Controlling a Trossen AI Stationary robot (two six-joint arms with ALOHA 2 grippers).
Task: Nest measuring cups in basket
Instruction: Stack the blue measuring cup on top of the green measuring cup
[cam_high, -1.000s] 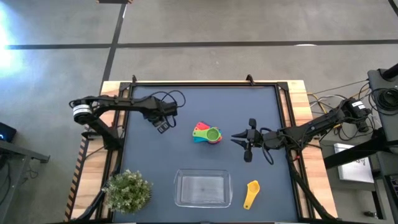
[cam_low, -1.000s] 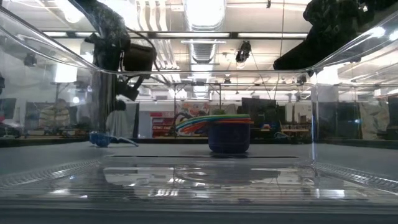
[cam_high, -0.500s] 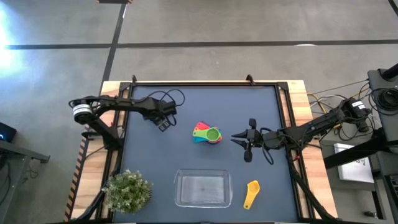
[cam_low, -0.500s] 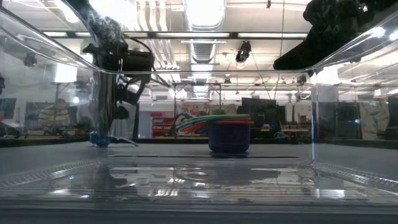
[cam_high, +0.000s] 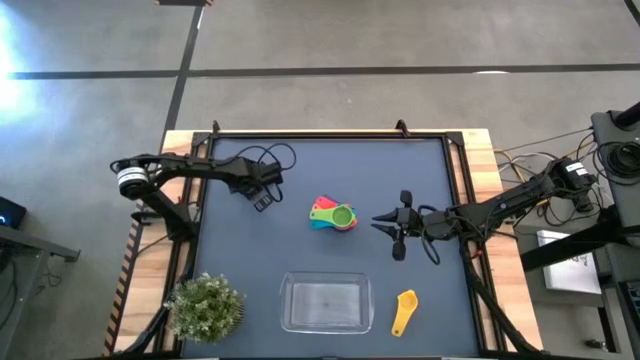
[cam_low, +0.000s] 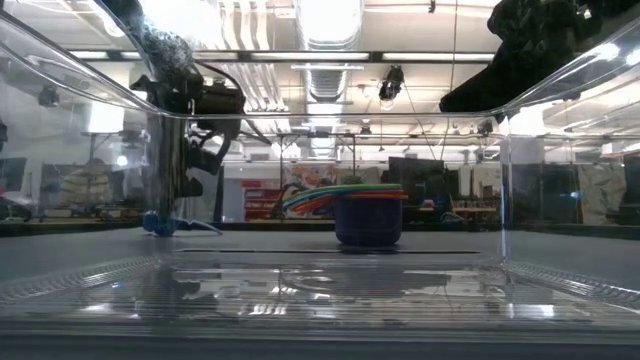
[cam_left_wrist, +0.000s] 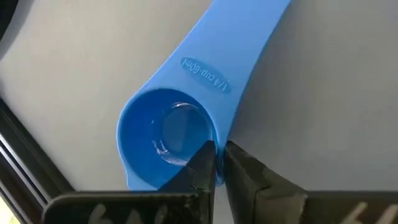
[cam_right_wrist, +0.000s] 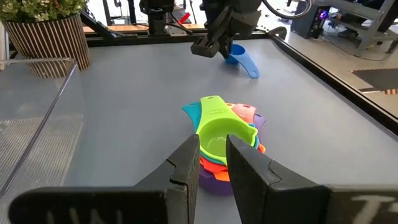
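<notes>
Both my arms reach in over the table, left low, right waiting.

My left gripper (cam_left_wrist: 216, 163) is down at the table's far left part, wrist bent downward, fingers (cam_left_wrist: 202, 163) pinched together on the rim of the blue cup (cam_left_wrist: 165, 134). My right gripper (cam_high: 383, 222) hangs at mid-table on the right side, arm stretched in from the edge, fingers (cam_right_wrist: 186, 163) narrowly apart, gripping nothing.

**Colours on the table**

The table (cam_high: 250, 250) top is dark slate blue with pale wood edges. The far-left cup (cam_left_wrist: 180, 118) is bright blue. The central stack (cam_right_wrist: 224, 149) shows green, teal, pink, orange and purple. The near-right cup (cam_high: 403, 311) is yellow. The basket (cam_high: 326, 303) is clear. The plant (cam_high: 205, 307) is pale green in a striped pot.
</notes>
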